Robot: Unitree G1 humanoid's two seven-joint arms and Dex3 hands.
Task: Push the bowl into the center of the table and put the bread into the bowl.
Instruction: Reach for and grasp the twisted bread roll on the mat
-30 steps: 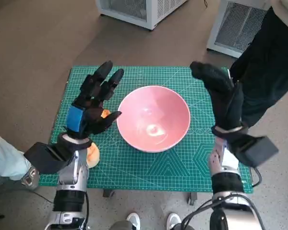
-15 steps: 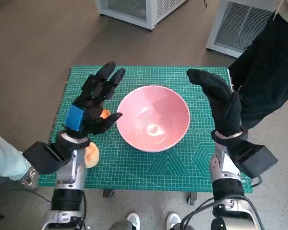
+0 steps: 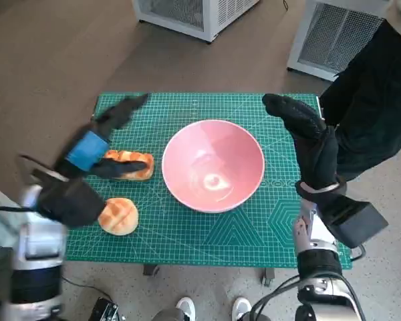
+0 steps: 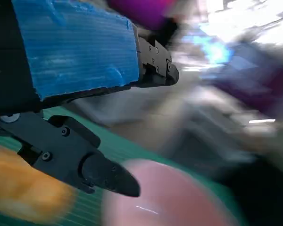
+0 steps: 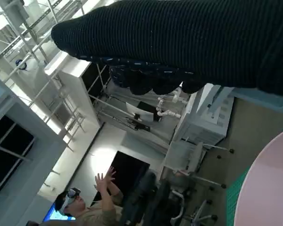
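Observation:
A pink bowl [image 3: 213, 164] stands near the middle of the green mat [image 3: 240, 227]; its rim [image 5: 269, 183] shows in the right wrist view. Two pieces of bread lie left of it: a long loaf [image 3: 129, 164] and a round bun [image 3: 119, 215]. My left hand [image 3: 97, 142] hovers over the mat's left side, above the long loaf, fingers spread, holding nothing. In the left wrist view its fingers [image 4: 104, 172] sit over blurred bread [image 4: 23, 190] and the bowl [image 4: 165, 197]. My right hand [image 3: 307, 134] stands upright at the bowl's right, fingers together and empty.
A person in dark clothes [image 3: 374, 87] stands at the table's right rear. White cabinets [image 3: 194, 13] stand behind the table. Shoes [image 3: 187, 307] show below the front edge. Another person with raised hands [image 5: 85, 197] appears in the right wrist view.
My left arm has swung left and back from the bowl's rim, uncovering the long loaf and the bun. The right hand has barely moved. The bowl has stayed put.

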